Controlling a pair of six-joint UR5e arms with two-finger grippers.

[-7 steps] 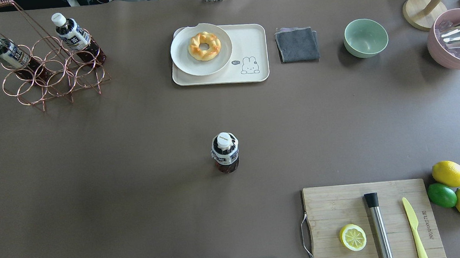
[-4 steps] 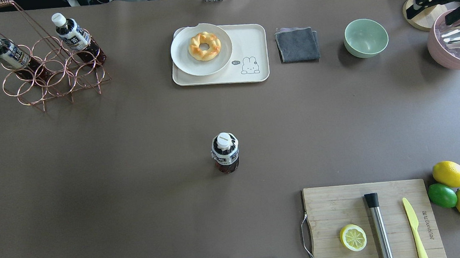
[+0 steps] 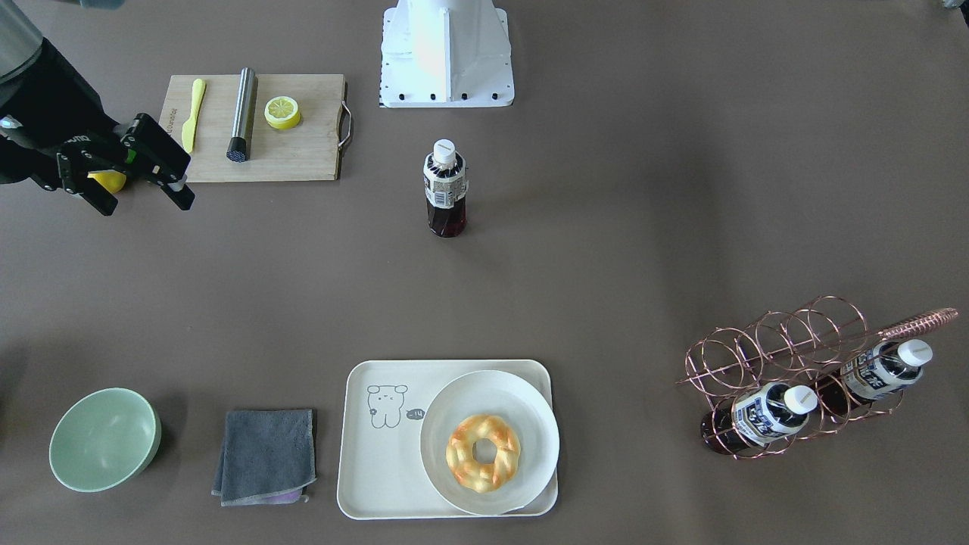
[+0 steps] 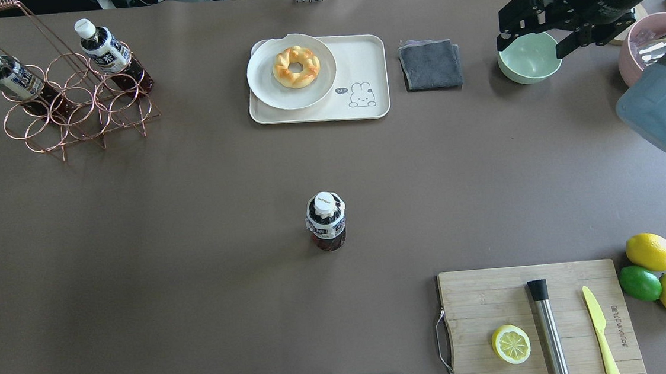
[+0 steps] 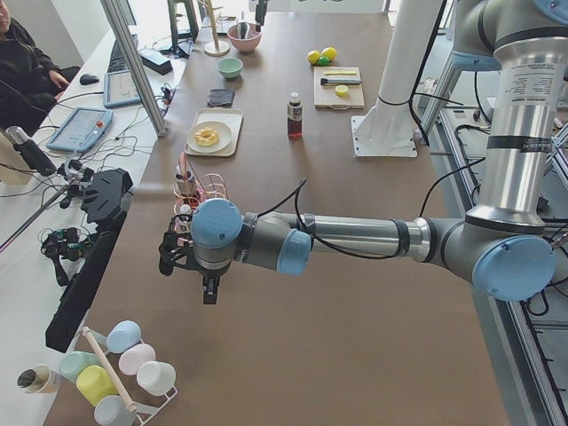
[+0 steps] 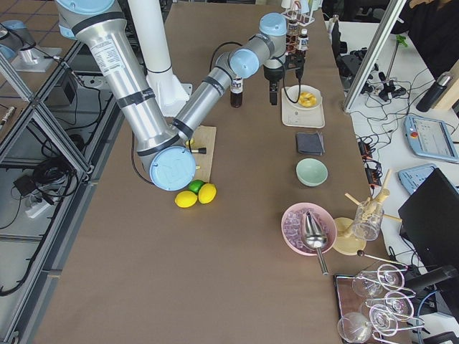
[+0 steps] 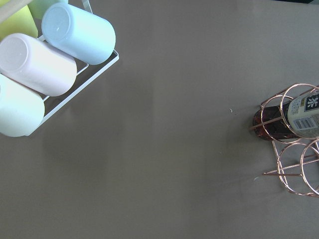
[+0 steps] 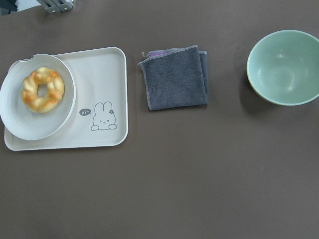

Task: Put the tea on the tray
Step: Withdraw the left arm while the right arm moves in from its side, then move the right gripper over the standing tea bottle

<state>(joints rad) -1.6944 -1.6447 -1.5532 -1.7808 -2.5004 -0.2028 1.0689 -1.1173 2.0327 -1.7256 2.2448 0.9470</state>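
The right tool (image 4: 531, 46) has just swung in high over the right side of the counter (image 4: 193, 222), wide open and holding nothing, so the reach for the tea (image 4: 326, 220) seems to be starting. The tea, a small clear bottle of dark brown drink with a white cap, stands up in the middle of the counter, well apart from the tray (image 4: 361, 60). The left tool (image 5: 189, 275) is open.

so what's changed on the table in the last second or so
The right hand has swung into the overhead view from the far right corner, moving toward the robot's left. It is open and empty and now overlaps the green bowl in that view. Nothing was taken hold of. The tea and the tray stayed put.
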